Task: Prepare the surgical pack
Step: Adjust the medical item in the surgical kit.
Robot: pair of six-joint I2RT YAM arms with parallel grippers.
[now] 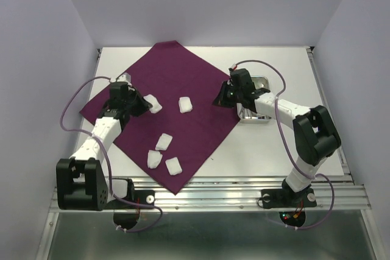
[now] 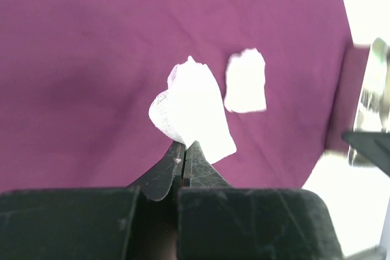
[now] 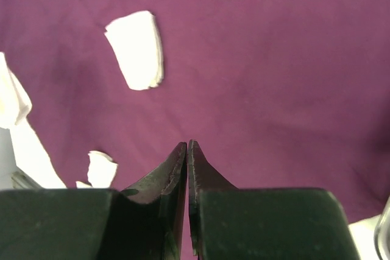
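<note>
Placement: I find the pack [image 1: 183, 71] spread flat as a diamond on the surface [image 1: 274, 150], ready to receive items.
Left grip: left hand [image 2: 184, 145] clamped tight on one pad [image 2: 192, 111], apparently lifted off the pack for transfer.
Right grip: right hand [image 3: 187, 144] all but closed at the pack's right edge; it holds nothing.
Obscured: tray [image 1: 256, 119] largely behind the right arm [image 1: 286, 111]; contents unreadable.

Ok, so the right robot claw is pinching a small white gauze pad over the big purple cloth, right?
Not quite. It is the left gripper that pinches the small white gauze pad over the big deep-purple fabric cloth, as the left wrist view shows. The right gripper has no pad between its fingers.
</note>
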